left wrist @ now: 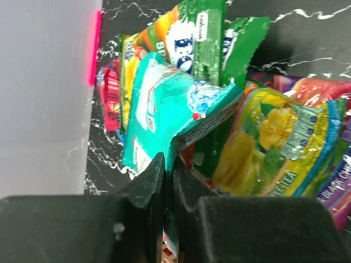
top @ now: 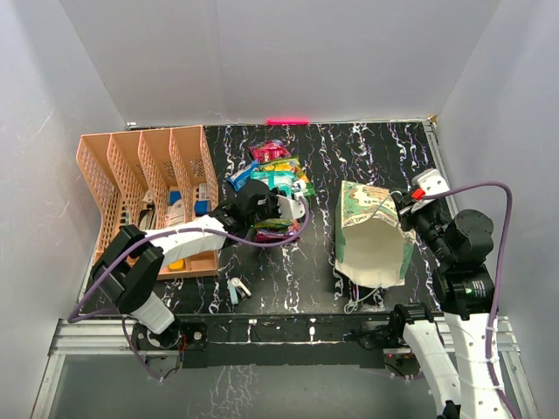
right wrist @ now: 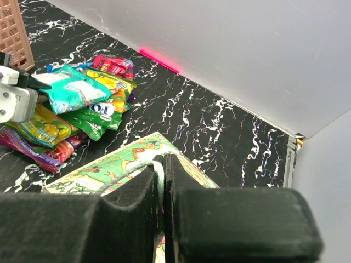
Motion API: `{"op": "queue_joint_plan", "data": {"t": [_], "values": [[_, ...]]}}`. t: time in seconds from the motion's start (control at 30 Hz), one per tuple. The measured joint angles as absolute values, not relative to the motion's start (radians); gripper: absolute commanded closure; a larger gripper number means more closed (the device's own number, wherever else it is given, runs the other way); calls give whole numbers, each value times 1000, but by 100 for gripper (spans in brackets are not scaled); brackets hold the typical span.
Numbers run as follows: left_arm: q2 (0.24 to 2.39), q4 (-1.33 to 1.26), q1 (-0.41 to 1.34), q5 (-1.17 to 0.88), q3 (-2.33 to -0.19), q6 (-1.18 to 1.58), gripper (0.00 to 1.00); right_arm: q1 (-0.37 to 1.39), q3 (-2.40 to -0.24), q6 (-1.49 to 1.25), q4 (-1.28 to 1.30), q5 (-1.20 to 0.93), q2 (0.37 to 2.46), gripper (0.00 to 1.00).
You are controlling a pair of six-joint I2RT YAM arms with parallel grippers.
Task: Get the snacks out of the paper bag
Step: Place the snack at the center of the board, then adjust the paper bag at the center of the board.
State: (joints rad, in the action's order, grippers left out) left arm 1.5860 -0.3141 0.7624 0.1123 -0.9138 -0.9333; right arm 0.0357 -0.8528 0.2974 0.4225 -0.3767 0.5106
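The left claw (left wrist: 167, 167) hides the lower corner of the teal packet (left wrist: 164, 109); the purple packet (left wrist: 341, 189) is cut off at the right edge. The right claw (right wrist: 164, 161) covers most of the bag (right wrist: 104, 172), whose inside cannot be seen. Items in the tray (top: 94, 175) are too small to tell.

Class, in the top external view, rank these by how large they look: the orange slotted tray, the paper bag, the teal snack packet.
1. orange slotted tray, largest
2. paper bag, next
3. teal snack packet, clearly smallest
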Motion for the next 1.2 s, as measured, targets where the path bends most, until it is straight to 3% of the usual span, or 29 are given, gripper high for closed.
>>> {"op": "queue_joint_plan", "data": {"t": [0.17, 0.43, 0.57, 0.63, 0.7, 0.93, 1.1, 1.2], "values": [[1582, -303, 762, 75, -897, -915, 86, 36, -853, 294, 422, -386, 511, 93], [1564, -261, 762, 20, -865, -883, 39, 36, -853, 285, 424, -392, 514, 93], [1493, -230, 758, -79, -836, -826, 31, 36, -865, 259, 441, -398, 537, 93], [1431, -224, 751, -140, -827, -794, 12, 36, -883, 228, 454, -395, 556, 93], [1366, -230, 746, -201, -824, -762, 5, 36, -925, 172, 474, -383, 587, 93], [1174, -354, 739, -304, -787, -640, 2, 36, -1190, -69, 578, -327, 778, 93], [1081, -524, 739, -218, -683, -556, 2, 38, -1301, -179, 605, -205, 884, 93], [1076, -580, 738, -147, -664, -507, 2, 38, -1308, -213, 606, -27, 951, 93]]}}
